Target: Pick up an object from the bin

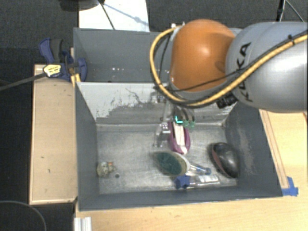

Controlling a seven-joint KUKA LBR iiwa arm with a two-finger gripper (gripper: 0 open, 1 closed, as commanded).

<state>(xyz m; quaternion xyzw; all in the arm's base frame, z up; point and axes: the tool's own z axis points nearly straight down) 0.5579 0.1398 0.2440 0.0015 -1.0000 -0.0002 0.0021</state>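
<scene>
One purple-and-white oblong thing (pixel 181 139) right at the hand (pixel 169 134), mid-bin, slightly right of centre.

Stands nearly upright, close against the hand's metal parts; impossible to tell whether pinched, or whether spread or pressed together up there. Meets at its lower end a dark green oval thing (pixel 170 162), flat on the floor of the grey bin (pixel 130 143). Just beside that, toward the near wall, a clear tube-like thing (pixel 195 180) with a blue cap, lying on its side. Further right, apart from these, a dark computer mouse (pixel 224 159) near the right wall. Well apart, toward the near left corner, a small greenish-brown lump (pixel 106 168), alone. Above it all, reaching in from the right, the silver arm (pixel 274 66) with its orange cover (pixel 199 52) and a yellow cable (pixel 153 61) looped round.
</scene>
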